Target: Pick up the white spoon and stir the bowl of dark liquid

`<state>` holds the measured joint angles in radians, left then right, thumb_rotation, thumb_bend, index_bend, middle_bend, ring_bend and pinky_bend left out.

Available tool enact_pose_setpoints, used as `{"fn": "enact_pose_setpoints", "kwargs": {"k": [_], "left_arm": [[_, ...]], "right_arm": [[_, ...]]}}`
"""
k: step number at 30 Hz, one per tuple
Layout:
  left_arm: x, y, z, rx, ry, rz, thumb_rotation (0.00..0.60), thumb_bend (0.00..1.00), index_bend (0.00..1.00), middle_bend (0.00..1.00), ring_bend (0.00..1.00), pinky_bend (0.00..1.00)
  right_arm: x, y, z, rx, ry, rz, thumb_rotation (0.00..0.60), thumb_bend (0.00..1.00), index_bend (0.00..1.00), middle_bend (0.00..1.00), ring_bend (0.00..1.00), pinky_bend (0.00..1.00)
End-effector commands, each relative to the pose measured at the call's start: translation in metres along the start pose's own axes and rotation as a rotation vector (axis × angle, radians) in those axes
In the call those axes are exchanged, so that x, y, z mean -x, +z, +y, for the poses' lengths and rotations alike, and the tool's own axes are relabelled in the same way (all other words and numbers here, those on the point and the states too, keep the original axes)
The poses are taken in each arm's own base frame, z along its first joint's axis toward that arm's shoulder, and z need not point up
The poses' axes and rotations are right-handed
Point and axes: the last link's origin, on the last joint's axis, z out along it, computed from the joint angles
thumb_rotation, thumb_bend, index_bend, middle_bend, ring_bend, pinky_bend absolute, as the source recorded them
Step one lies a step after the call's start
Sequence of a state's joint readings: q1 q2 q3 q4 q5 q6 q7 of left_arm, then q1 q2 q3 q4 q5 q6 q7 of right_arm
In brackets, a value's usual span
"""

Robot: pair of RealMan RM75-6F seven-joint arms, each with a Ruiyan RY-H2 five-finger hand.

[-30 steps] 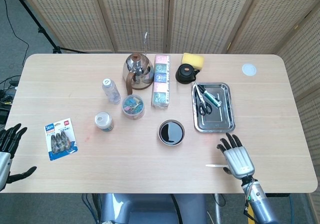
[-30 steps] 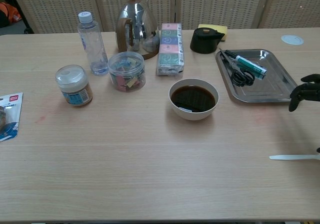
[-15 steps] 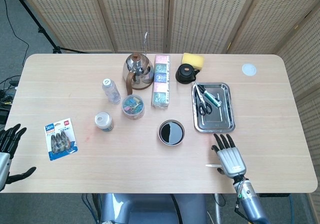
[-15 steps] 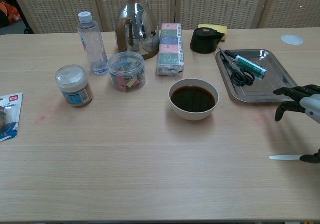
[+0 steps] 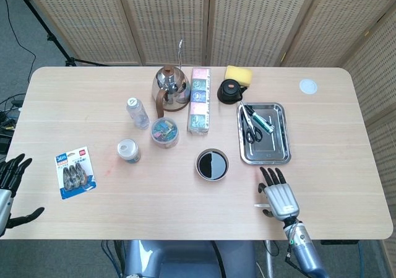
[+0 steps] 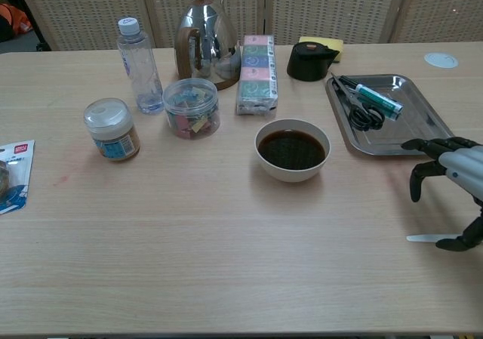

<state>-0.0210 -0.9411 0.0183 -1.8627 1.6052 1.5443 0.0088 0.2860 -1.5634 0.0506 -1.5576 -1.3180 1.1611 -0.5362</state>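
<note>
The white spoon [image 5: 258,205] lies flat near the table's front edge on the right; only its handle end [image 6: 421,238] shows. My right hand [image 5: 279,194] hovers over the rest of it, fingers spread and pointing toward the tray. In the chest view the right hand [image 6: 453,174] has its thumb down by the spoon, and nothing shows it gripping. The white bowl of dark liquid [image 5: 212,165] sits mid-table, left of and beyond that hand [image 6: 292,150]. My left hand [image 5: 9,185] hangs open off the table's left front corner.
A metal tray [image 5: 281,160] with scissors and a pen lies just beyond the right hand. Behind the bowl stand a tissue pack [image 6: 256,63], kettle [image 6: 205,41], clip jar [image 6: 191,107], bottle [image 6: 139,66] and small jar [image 6: 111,129]. A clip pack [image 5: 74,171] lies front left.
My right hand has slid left along the front edge and now covers more of the spoon. The spoon and bowl have stayed put, as has the left hand.
</note>
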Motion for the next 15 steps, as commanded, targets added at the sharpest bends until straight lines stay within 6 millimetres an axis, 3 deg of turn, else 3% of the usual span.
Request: {"fn": "enact_pose_setpoints", "kwargs": {"k": [1,9,15], "left_arm": [[0.000,0.000,0.000,0.001,0.000,-0.002,0.600,0.00,0.00,0.00,0.00,0.00],[-0.001,0.000,-0.001,-0.001,-0.004,0.000,0.600,0.00,0.00,0.00,0.00,0.00],[-0.001,0.000,-0.001,0.000,-0.005,0.000,0.600,0.00,0.00,0.00,0.00,0.00]], "right_arm": [[0.001,0.001,-0.002,-0.005,0.009,-0.006,0.600,0.20,0.45,0.03,0.00,0.00],[0.006,0.002,-0.011,-0.026,0.029,-0.021,0.600,0.26,0.46,0.03,0.00,0.00],[0.008,0.002,-0.016,-0.043,0.039,-0.023,0.600,0.36,0.48,0.03,0.00,0.00]]}}
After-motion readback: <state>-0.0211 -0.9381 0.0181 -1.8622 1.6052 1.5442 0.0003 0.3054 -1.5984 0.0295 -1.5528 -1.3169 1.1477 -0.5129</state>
